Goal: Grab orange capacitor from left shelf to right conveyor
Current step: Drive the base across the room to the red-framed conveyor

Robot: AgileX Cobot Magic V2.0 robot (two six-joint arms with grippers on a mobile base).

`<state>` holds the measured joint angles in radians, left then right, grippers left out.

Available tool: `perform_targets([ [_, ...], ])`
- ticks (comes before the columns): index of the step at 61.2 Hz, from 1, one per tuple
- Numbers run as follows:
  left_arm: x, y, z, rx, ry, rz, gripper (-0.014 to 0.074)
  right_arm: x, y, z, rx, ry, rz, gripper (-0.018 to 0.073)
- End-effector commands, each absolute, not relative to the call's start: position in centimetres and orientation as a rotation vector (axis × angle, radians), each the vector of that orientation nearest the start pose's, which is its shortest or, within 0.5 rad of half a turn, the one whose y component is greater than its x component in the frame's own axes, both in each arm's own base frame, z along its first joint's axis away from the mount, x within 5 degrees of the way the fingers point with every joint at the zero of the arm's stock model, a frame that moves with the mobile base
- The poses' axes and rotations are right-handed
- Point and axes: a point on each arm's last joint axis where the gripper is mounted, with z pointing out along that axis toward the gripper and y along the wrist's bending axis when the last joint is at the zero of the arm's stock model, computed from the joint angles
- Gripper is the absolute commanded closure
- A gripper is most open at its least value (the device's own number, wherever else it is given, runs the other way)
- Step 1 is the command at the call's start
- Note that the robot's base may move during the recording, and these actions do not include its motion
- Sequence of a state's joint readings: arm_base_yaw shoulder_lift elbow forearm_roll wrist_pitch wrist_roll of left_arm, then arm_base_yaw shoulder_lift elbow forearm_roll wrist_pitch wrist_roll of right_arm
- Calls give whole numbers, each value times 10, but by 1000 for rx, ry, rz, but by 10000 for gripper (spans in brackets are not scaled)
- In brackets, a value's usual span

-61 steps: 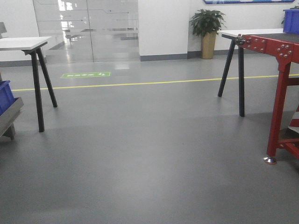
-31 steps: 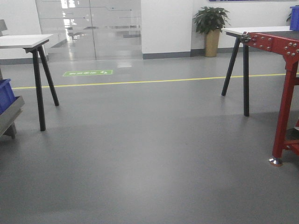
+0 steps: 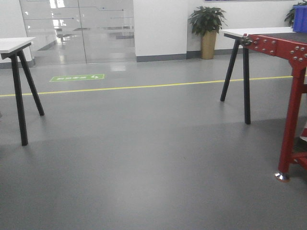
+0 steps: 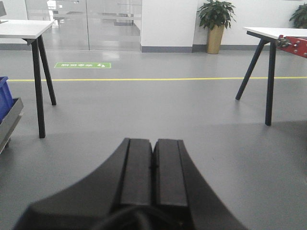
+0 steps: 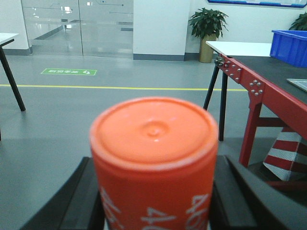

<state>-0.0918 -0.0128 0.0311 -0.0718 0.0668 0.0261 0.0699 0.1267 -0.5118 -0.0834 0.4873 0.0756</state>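
Note:
The orange capacitor (image 5: 153, 153) fills the right wrist view, upright, with white "4680" print on its side. My right gripper (image 5: 153, 194) is shut on it, one black finger (image 5: 86, 199) pressed against each side. The right conveyor (image 5: 276, 67) lies ahead to the right, a dark belt on a red bolted frame (image 3: 288, 48). Only a blue bin (image 4: 4, 93) and a steel rail (image 4: 10, 117) of the left shelf show, at the left edge of the left wrist view. My left gripper (image 4: 153, 143) is shut and empty, held over bare floor.
White tables on black legs stand at the left (image 3: 14, 45) and behind the conveyor (image 3: 249, 32). A blue bin (image 5: 288, 43) sits on the belt. A red-white striped cone (image 5: 283, 158) stands under the conveyor. A potted plant (image 3: 207, 26) is by the far wall.
The front view has shifted: the shelf's blue bin and steel rail have left its left edge, and the left table sits further left. The conveyor's red frame stays at the right.

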Motion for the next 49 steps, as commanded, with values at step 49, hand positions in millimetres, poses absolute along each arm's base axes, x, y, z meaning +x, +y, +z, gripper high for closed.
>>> perform_targets([
  [49, 55, -5, 207, 28, 1464, -112, 723, 28, -1, 346, -27, 1476, 17, 504],
])
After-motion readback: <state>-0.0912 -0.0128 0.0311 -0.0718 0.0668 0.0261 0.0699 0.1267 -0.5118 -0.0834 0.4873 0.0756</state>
